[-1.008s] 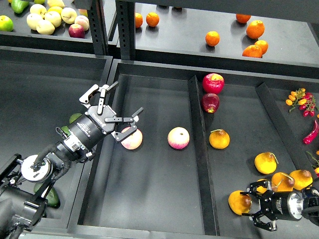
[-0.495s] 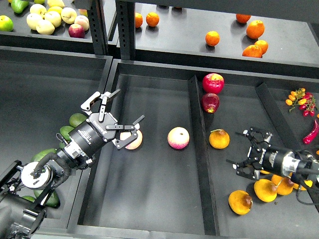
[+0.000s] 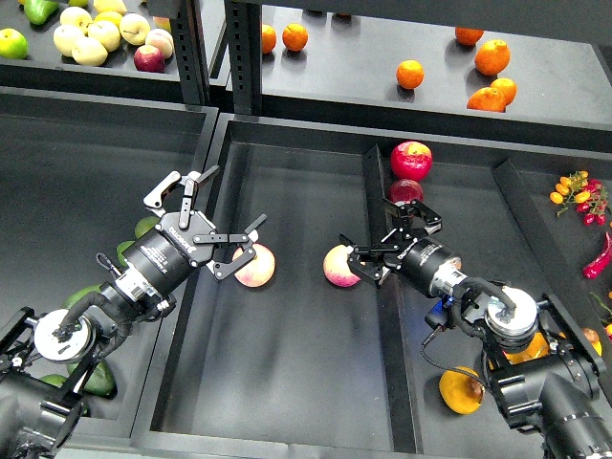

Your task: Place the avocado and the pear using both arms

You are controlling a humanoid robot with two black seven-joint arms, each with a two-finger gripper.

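Observation:
The pear (image 3: 461,390), orange-yellow with a brown blotch, lies at the front of the right compartment. Dark green avocados lie in the left bin, one (image 3: 99,379) at the front and others (image 3: 143,227) partly hidden behind my left arm. My left gripper (image 3: 206,225) is open and empty above the bin wall, next to a pale yellow-pink fruit (image 3: 254,266). My right gripper (image 3: 382,237) is open and empty over the divider, close to a second pale pink fruit (image 3: 337,266) and well away from the pear.
A divider (image 3: 382,316) splits the middle tray. Two red apples (image 3: 409,159) lie at its far end. Oranges (image 3: 492,57) and pale apples (image 3: 96,33) sit on the back shelf. Red chillies (image 3: 585,196) lie far right. More yellow fruit (image 3: 531,350) shows behind my right arm.
My right gripper has swung from the front right, beside the pear, up and left to the divider by the pink fruit. The pear stays put. My left gripper has shifted slightly.

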